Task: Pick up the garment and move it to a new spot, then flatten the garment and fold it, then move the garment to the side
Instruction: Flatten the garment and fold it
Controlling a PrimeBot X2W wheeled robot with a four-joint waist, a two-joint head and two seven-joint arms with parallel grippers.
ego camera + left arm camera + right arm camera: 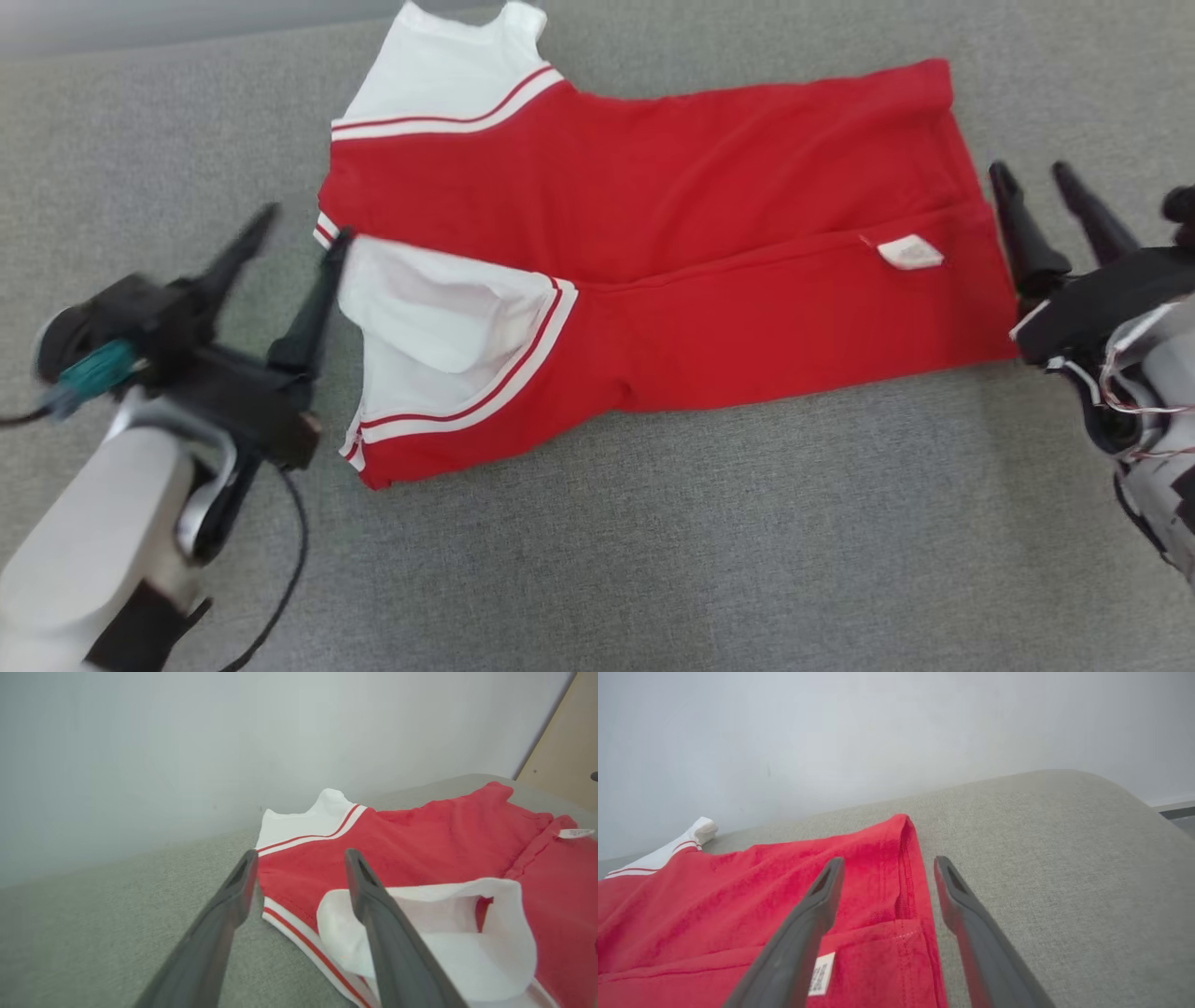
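Note:
The garment [672, 252] is red with white, red-striped ends at its left side. It lies spread on the grey cushion, with its near half folded over so a white label [910, 252] shows. My left gripper [299, 231] is open at the garment's left edge, one finger next to the white flap [467, 952]. My right gripper [1032, 177] is open at the garment's right hem [908, 868], holding nothing. In the left wrist view the garment [420, 858] lies just beyond my fingertips. In the right wrist view the label [822, 973] sits by my left finger.
The grey cushion [653, 541] stretches wide in front of the garment and to its left. A pale wall [878, 732] rises right behind the cushion. A tan panel [567, 756] stands at the far right in the left wrist view.

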